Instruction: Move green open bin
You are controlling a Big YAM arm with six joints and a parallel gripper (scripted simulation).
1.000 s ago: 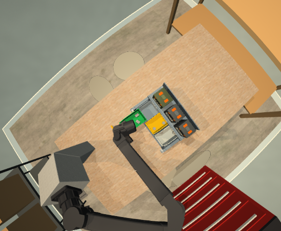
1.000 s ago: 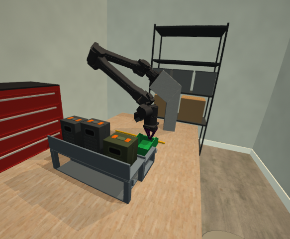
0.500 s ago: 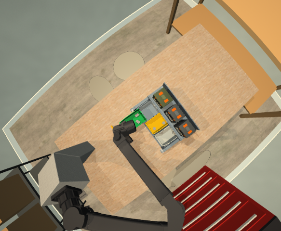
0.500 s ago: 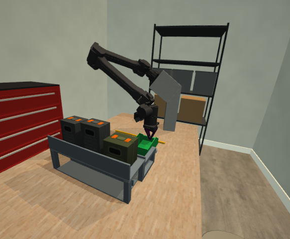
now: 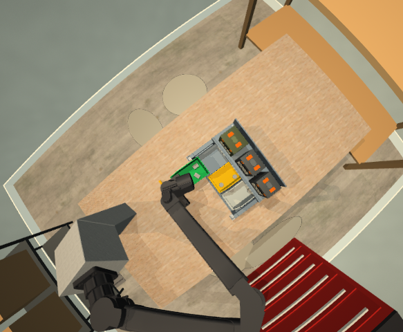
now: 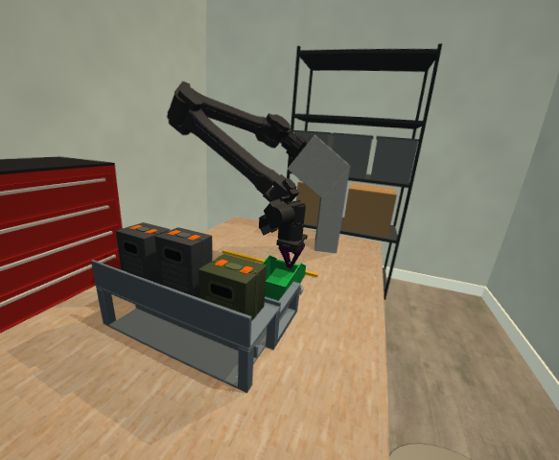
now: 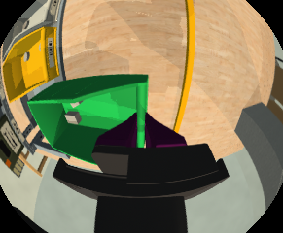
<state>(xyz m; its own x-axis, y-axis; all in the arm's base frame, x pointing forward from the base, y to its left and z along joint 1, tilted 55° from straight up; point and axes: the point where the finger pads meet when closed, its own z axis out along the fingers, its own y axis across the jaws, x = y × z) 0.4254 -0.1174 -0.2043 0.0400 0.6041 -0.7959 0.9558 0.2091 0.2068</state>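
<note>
The green open bin (image 5: 191, 172) sits at the front corner of the grey shelf (image 5: 235, 167), partly overhanging its edge, with small grey parts (image 5: 195, 170) inside. It also shows in the side view (image 6: 283, 277) and in the wrist view (image 7: 92, 118). My gripper (image 6: 289, 261) is shut on the bin's outer wall, with the purple fingers on either side of the thin green rim. The bin looks a little tilted in the wrist view.
A yellow bin (image 5: 224, 176) and a pale bin (image 5: 238, 197) sit beside the green one on the shelf. Three dark closed boxes (image 5: 250, 162) line the back row. A thin yellow strip (image 7: 187, 46) lies on the table. A red drawer cabinet (image 6: 36, 232) and a black rack (image 6: 368, 143) flank the table.
</note>
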